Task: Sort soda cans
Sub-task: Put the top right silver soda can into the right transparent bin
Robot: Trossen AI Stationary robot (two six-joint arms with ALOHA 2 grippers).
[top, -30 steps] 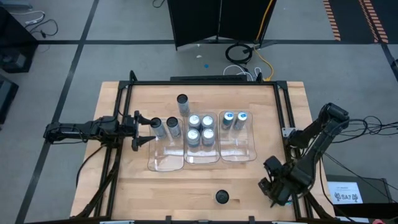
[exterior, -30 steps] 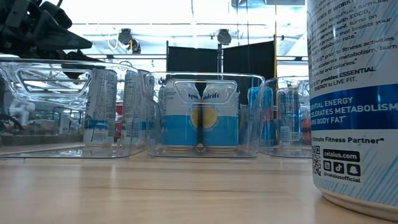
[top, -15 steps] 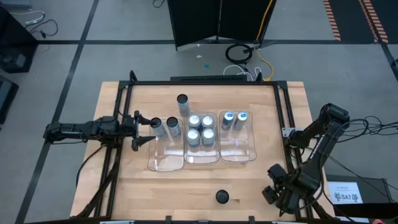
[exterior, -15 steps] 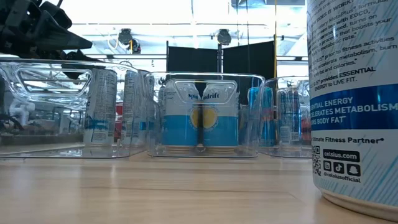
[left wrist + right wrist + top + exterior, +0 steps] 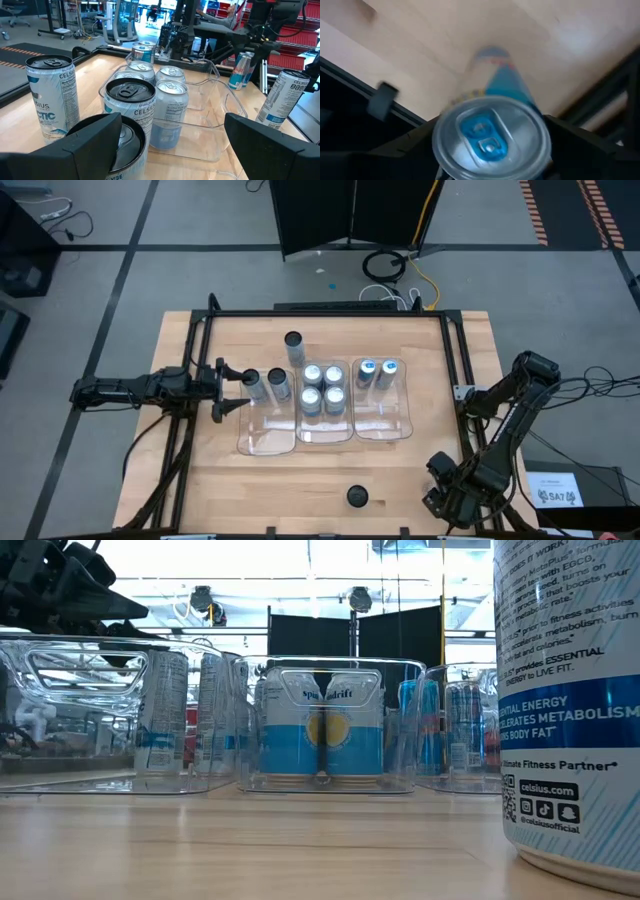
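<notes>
Right gripper [image 5: 490, 165] at the table's near right corner, fingers closing around a blue-top can [image 5: 490, 135], not clearly clamped. Squeeze evenly, lift straight, carry to the right tray [image 5: 385, 425]. Left gripper [image 5: 232, 388] waits open beside left tray cans.

Three clear trays [image 5: 383, 425] and their cans [image 5: 322, 388] crowd mid-table, leaving the near strip seemingly open around one dark-topped can [image 5: 357, 497]

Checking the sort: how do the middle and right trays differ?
The middle tray holds four cans; the right tray holds two cans. The middle tray's cans have plain silver tops; the right tray's have blue tops. Both trays are clear, with cans upright at the far end.
</notes>
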